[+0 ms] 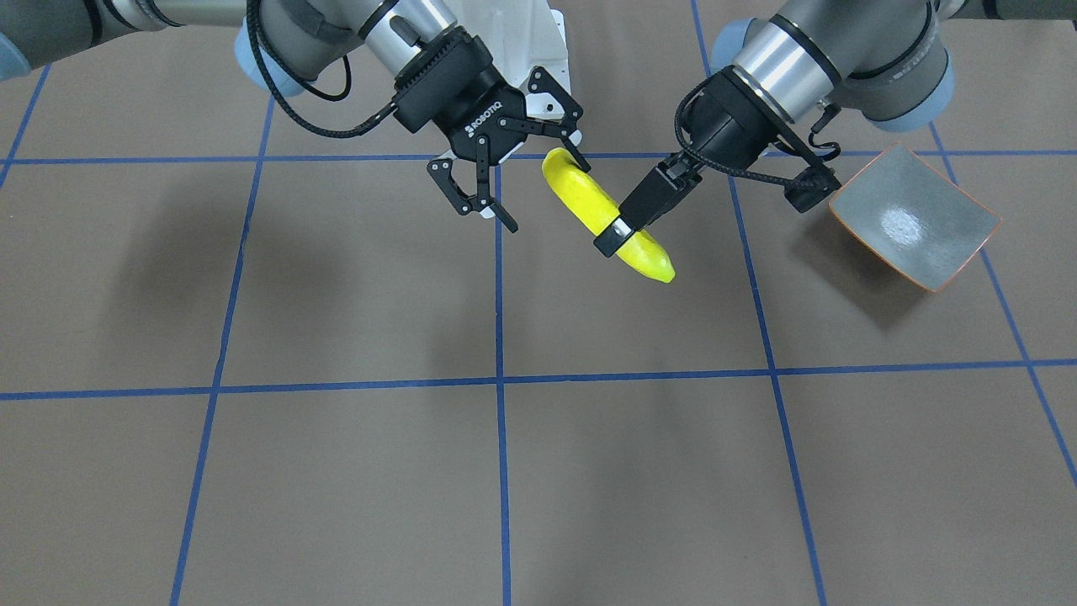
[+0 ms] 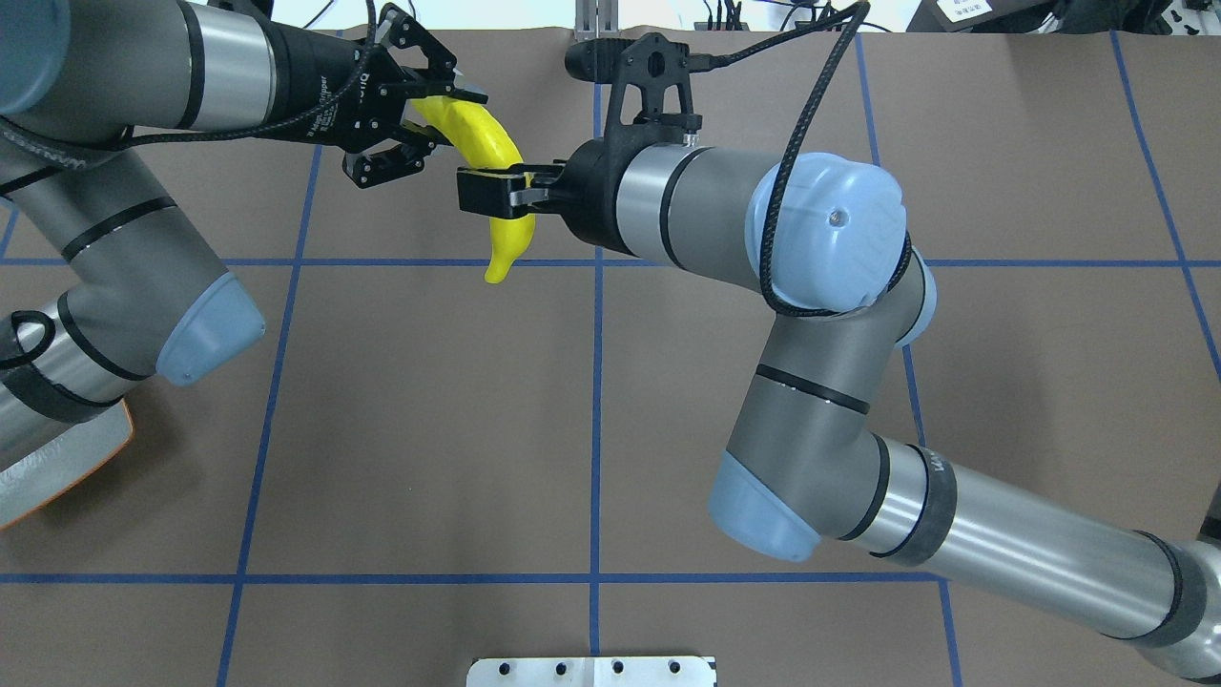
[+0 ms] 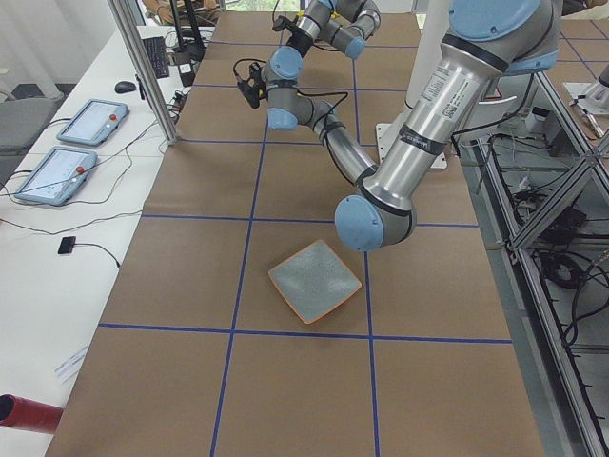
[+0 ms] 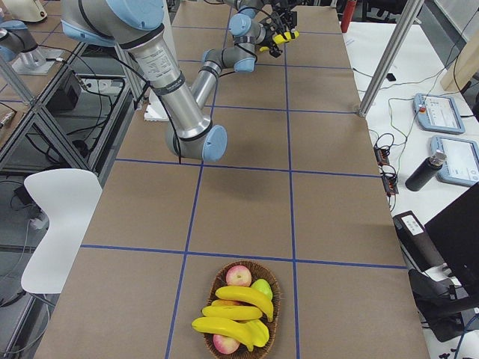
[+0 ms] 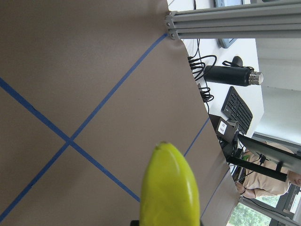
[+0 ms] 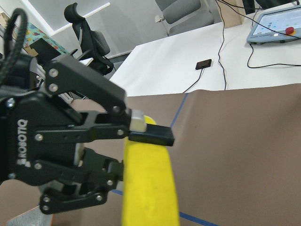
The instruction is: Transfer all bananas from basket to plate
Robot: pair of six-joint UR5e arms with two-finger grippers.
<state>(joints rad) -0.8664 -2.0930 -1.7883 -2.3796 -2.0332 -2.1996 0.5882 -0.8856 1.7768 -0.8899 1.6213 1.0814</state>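
One yellow banana (image 1: 580, 198) hangs in the air between my two grippers, above the table's far middle. My left gripper (image 1: 618, 234) is shut on the banana about a third of the way from its far end; it also shows in the overhead view (image 2: 453, 119). My right gripper (image 1: 545, 195) is open, its fingers wide apart beside the banana's other end. The plate (image 1: 913, 219) lies empty on the table under my left arm. The basket (image 4: 243, 351), at the table's right end, holds three more bananas (image 4: 239, 297).
The basket also holds red apples (image 4: 238, 275) and a green one (image 4: 262, 288). A white mounting plate (image 2: 591, 671) sits at my base. Aluminium posts (image 3: 143, 67) and side tables with tablets (image 3: 90, 119) stand along the table's far edge.
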